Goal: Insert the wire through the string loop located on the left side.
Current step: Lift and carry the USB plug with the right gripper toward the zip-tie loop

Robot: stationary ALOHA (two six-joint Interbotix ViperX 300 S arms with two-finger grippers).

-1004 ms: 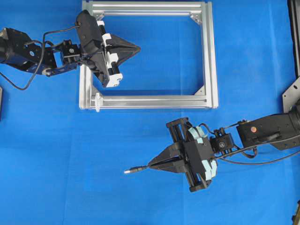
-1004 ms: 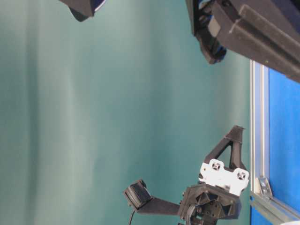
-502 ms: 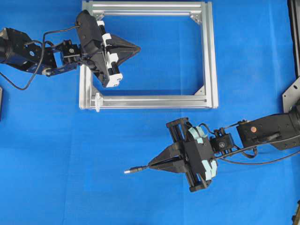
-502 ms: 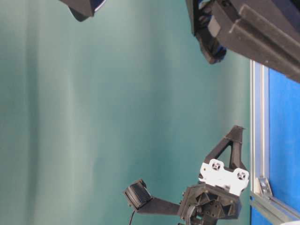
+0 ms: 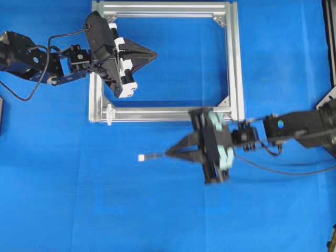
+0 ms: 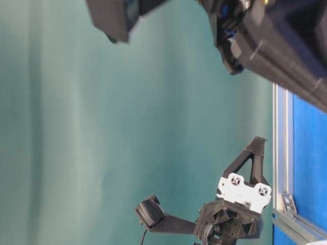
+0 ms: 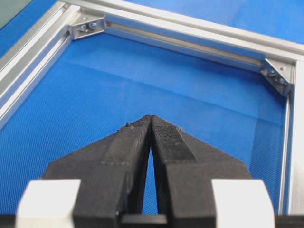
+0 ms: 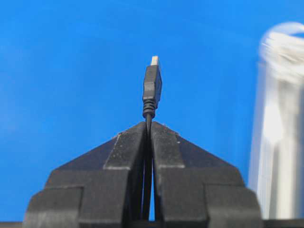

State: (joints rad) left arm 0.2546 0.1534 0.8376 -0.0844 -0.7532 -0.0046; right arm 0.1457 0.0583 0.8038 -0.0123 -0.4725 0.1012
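Note:
My right gripper (image 5: 167,154) is shut on the wire just behind its plug. The black plug (image 5: 149,156) (image 8: 152,85) sticks out to the left, silvery tip first, a little below the frame's bottom bar. The string loop (image 5: 109,113) shows as a small white bit at the lower left corner of the silver frame (image 5: 235,63), up and to the left of the plug. Over the frame's left part, my left gripper (image 5: 156,53) (image 7: 151,117) is shut with nothing in it, pointing right. The wire's length behind the jaws is hidden.
The aluminium frame (image 7: 190,38) lies on a blue cloth; its bottom bar (image 8: 280,118) passes blurred beside the right gripper. A black bracket (image 5: 326,107) stands at the right edge. The table-level view shows the left gripper (image 6: 260,140) above the frame rail (image 6: 282,153).
My right gripper has moved up toward the frame's bottom bar with the wire, and the plug has gone with it. The left arm has stayed put.

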